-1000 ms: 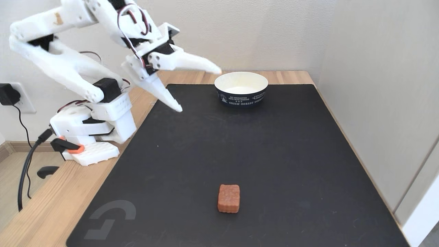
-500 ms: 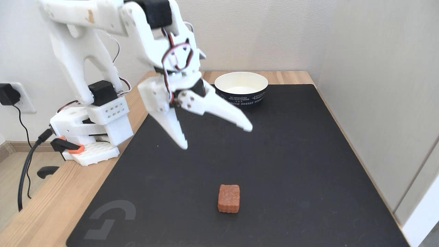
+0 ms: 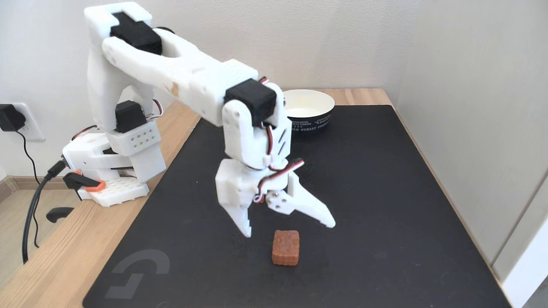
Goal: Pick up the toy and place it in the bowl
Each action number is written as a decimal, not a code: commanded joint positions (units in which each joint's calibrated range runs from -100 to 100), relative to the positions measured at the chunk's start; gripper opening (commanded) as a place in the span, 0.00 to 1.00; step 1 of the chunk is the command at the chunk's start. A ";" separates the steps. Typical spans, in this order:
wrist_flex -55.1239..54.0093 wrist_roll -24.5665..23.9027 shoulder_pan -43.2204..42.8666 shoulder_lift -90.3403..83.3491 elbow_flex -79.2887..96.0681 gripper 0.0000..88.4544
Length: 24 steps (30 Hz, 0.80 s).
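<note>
The toy (image 3: 285, 247), a small reddish-brown block with scalloped edges, lies flat on the black mat near its front. My white gripper (image 3: 289, 229) hangs just behind and above it, open wide. One fingertip sits to the toy's left and the other to its upper right, neither touching it. The bowl (image 3: 312, 112), navy outside and cream inside, stands at the mat's far edge, partly hidden behind my arm's wrist.
A black mat (image 3: 385, 205) covers most of the wooden table (image 3: 55, 256). The arm's base (image 3: 113, 167) is clamped at the left edge, with cables and a wall plug (image 3: 10, 117) beside it. A wall panel (image 3: 479, 128) runs close along the right.
The arm has swung forward and down from beside the bowl to just behind the toy. The gripper stayed open throughout. Toy and bowl have not moved.
</note>
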 commanded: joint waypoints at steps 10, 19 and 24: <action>-4.80 0.28 0.06 8.24 -2.15 0.56; -2.69 0.28 0.48 7.41 -2.42 0.44; -0.32 0.22 1.48 7.41 -5.66 0.21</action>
